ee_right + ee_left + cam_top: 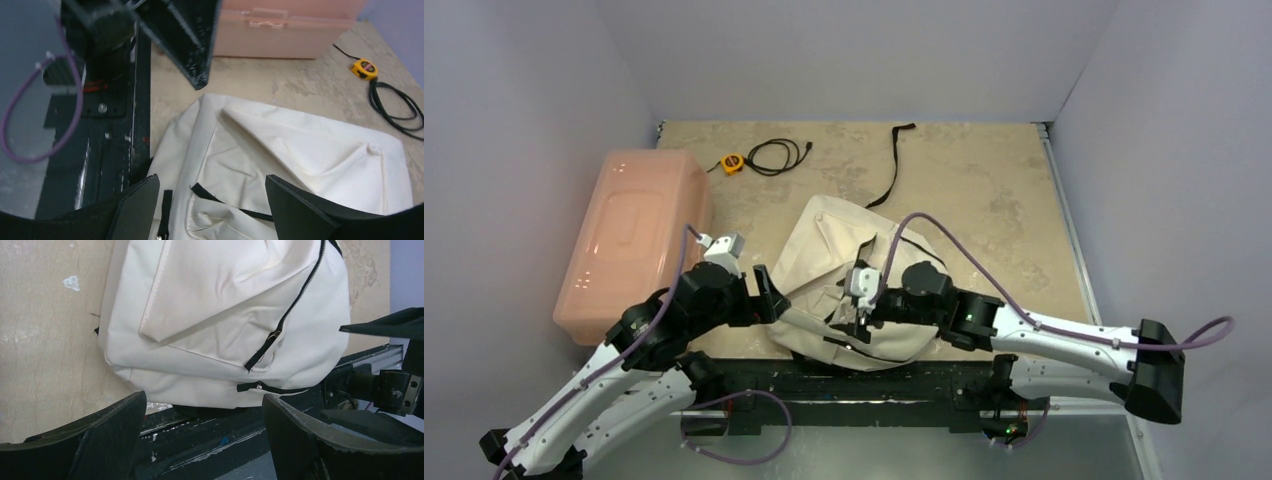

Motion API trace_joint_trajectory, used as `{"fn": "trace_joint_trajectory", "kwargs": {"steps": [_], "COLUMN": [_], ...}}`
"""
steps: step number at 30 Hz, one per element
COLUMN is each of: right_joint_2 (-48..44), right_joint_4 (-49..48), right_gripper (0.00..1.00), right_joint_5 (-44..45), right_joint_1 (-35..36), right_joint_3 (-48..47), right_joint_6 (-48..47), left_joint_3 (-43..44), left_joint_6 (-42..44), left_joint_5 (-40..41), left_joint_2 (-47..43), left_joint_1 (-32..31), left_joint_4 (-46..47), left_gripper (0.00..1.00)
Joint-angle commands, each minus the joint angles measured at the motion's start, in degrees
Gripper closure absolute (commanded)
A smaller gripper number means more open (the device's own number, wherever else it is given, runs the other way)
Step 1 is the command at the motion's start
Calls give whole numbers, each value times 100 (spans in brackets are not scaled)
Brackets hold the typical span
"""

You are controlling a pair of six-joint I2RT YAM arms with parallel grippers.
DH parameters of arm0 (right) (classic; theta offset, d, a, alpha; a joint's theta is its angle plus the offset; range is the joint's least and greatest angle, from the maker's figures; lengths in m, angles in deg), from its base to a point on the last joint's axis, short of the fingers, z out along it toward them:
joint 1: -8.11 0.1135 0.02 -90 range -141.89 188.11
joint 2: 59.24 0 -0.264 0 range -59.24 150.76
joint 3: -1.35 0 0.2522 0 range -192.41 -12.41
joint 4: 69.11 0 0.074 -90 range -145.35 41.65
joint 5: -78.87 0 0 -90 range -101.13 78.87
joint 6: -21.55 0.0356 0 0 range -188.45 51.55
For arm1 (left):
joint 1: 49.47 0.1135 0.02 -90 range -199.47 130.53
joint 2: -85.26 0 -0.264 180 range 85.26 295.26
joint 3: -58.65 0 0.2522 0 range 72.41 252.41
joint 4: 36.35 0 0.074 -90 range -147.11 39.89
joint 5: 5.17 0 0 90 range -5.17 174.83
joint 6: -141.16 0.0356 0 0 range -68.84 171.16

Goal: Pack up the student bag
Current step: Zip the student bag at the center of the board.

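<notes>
Where the student bag [839,260] lies: flat on the table [984,190] at its near edge, between the two arms, so either can reach it.
Left gripper [202,412]: fingers spread, nothing held, facing the bag's zippered side — likely lining up on a zip pull.
Right gripper [212,190]: fingers apart, empty, hovering just over the bag's near end, perhaps to steady the fabric.
Pink bin [634,235]: left of the bag, lid on.
Tape measure [733,163], cable [782,155]: far side, side by side — probably things to pack.
</notes>
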Motion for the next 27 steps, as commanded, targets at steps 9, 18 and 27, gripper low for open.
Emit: {"fn": "trace_joint_trajectory", "kwargs": {"steps": [9,18,27], "right_joint_2": [1652,2098,2079], "right_joint_4": [1024,857,666], "right_gripper": [33,49,77], "right_joint_5": [-205,320,410], "right_joint_1": [443,444,439], "right_joint_3": [-951,-941,-914], "right_joint_6": [-2891,-3113,-2955], "left_joint_3": [-985,-1341,-1367], "left_joint_6": [-582,-639,-598], "left_joint_5": [-322,-582,-631], "left_joint_2": [-604,-680,-648], "left_joint_1": [-14,-9,-10], "left_joint_4": [466,864,918], "left_gripper": [15,16,16]}}
